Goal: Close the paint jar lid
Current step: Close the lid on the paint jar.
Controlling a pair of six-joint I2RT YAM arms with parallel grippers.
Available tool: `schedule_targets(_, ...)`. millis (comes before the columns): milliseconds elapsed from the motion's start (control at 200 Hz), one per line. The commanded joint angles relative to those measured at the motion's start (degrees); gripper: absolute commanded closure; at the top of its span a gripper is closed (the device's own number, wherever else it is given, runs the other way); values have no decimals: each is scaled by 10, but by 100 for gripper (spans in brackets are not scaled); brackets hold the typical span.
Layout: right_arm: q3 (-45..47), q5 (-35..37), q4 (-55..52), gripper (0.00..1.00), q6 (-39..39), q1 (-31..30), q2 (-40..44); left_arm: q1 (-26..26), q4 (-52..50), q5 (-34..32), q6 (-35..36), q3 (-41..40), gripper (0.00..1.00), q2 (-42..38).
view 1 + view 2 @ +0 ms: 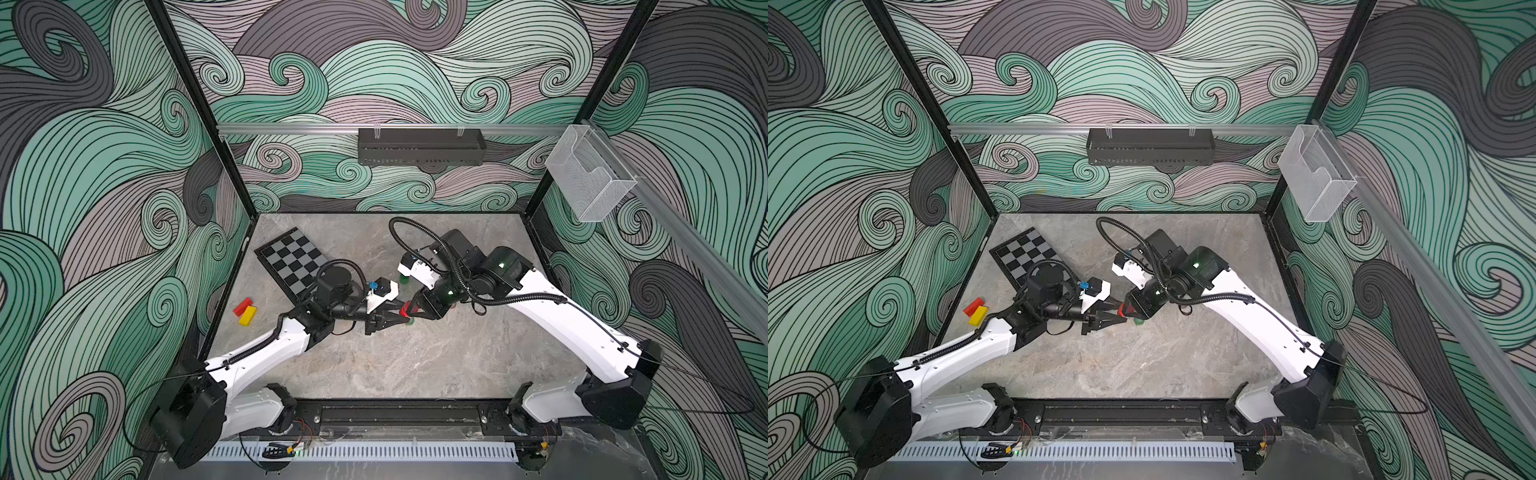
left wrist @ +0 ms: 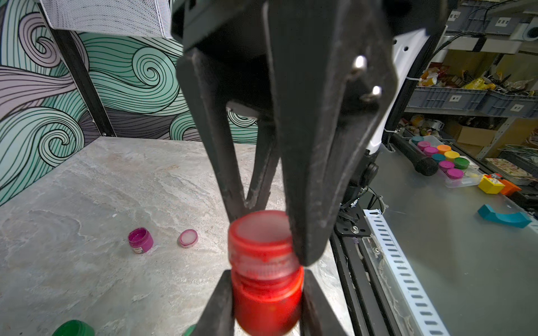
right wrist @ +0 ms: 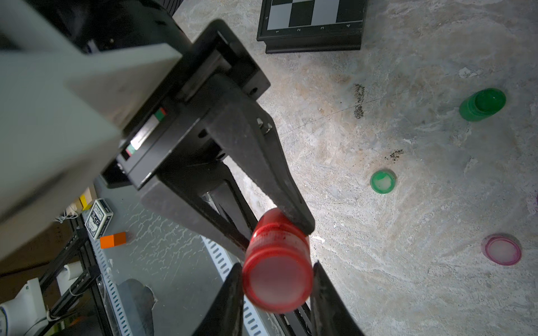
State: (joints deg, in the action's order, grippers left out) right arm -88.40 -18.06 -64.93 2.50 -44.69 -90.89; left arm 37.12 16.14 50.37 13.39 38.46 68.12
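Note:
A small red paint jar is held off the table between the two arms, and my left gripper is shut on its body. The red lid sits on the jar's mouth, slightly askew, with a strip of the neck thread still showing under its rim. My right gripper is shut on that lid, meeting the left one tip to tip. In both top views only a red spot shows between the black fingers.
An open magenta jar and its lid lie on the marble table. An open green jar and green lid lie nearby. A chessboard sits back left, with red and yellow blocks at the left edge.

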Motion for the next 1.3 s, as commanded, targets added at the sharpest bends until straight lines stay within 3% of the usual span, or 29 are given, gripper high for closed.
schedule_targets(0, -8, 2, 2, 76, -44, -13, -24, 0, 11, 34, 24, 37, 86, -3)
schedule_targets(540, -6, 21, 6, 77, -128, -31, -49, 0, 9, 47, 33, 44, 86, 4)
schedule_targets(866, -5, 1, 19, 79, -1, -31, -66, 0, 29, -2, 33, 34, 87, -8)
schedule_targets(1121, -4, 5, 19, 78, 156, -32, -85, 0, 57, -48, 34, 17, 87, -23)
schedule_targets(1296, -1, 19, 18, 76, 206, -36, -99, -1, 60, -55, 35, 15, 87, -22)
